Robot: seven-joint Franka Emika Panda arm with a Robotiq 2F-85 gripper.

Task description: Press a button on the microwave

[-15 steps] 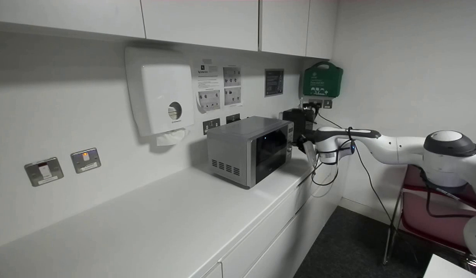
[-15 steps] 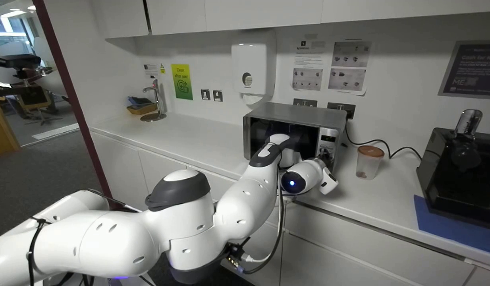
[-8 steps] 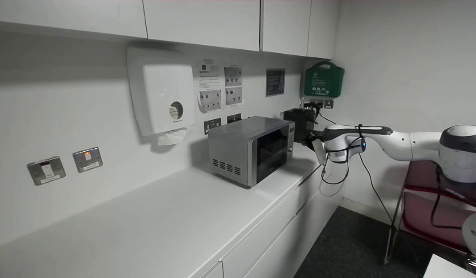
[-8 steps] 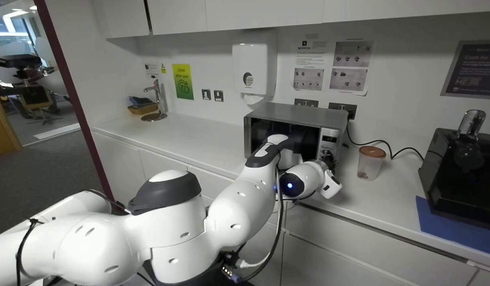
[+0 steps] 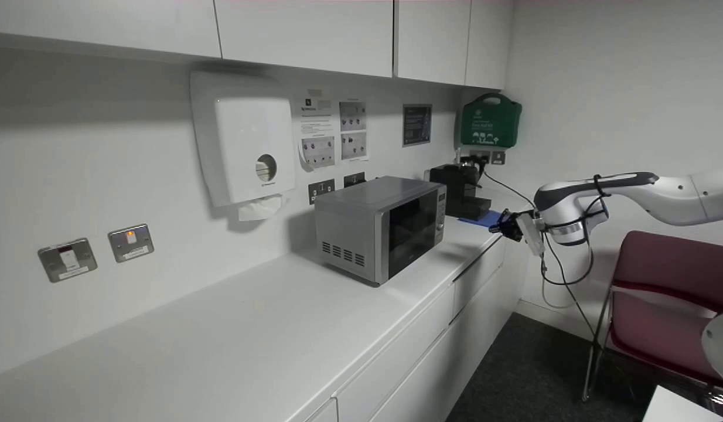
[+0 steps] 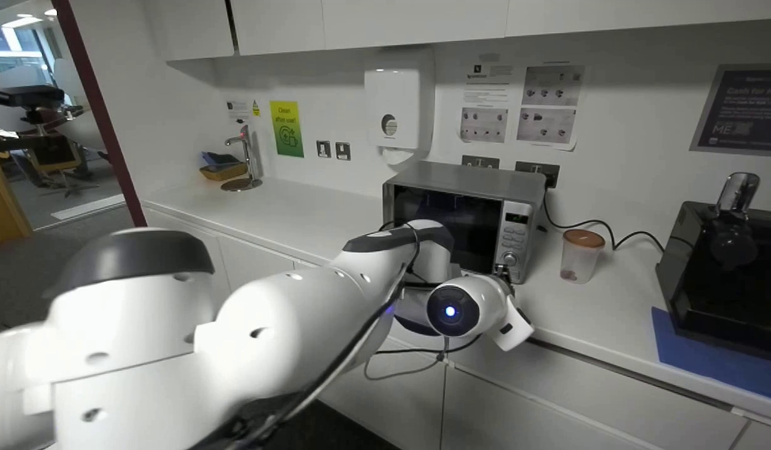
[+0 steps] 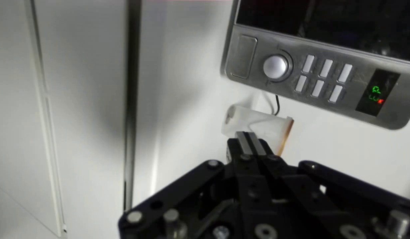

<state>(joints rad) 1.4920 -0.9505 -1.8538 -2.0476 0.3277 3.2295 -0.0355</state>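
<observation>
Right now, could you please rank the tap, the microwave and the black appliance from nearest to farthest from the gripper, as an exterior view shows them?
1. The microwave: the gripper is in front of it, not touching.
2. The black appliance: off to the right.
3. The tap: far left, past the microwave.

The robot arm [image 6: 279, 331] is shiny white and made of fat, round tubes. It has little dark holes [image 6: 258, 333] and a big dark grey cap [image 6: 139, 251]. One round black end [image 6: 447, 325] has a bright blue light [image 6: 450, 311] in it. Black and pale cables [image 6: 355, 345] run along the arm, and a black strap [image 5: 599, 186] goes around it. The gripper [image 7: 247, 136] is black, with shiny round bolts [image 7: 134, 217] and pale grey fingers [image 7: 244, 144].
</observation>
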